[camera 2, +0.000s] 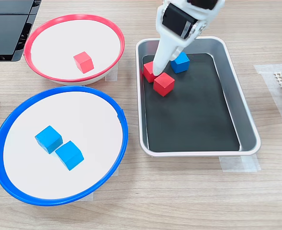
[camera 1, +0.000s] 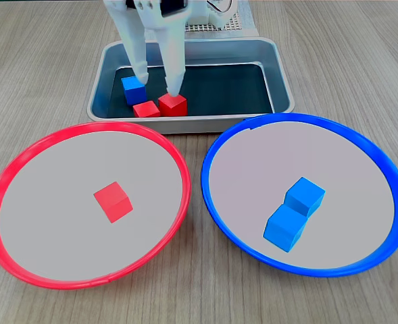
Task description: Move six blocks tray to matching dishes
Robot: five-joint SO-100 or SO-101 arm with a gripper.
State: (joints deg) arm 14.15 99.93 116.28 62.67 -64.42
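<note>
Wood table (camera 2: 188, 201), black panel (camera 2: 6, 28), tape strip (camera 2: 239, 164)

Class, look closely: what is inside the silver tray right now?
The tray holds a blue cube, two red cubes and the open gripper; its fingers partly cover them.

Light wood-grain tabletop (camera 1: 361, 61); dark panel (camera 2: 6, 28) at edge; even lighting.

You are looking at surfaces with no readable text, label, brand, number or sign in either fixed view.
</note>
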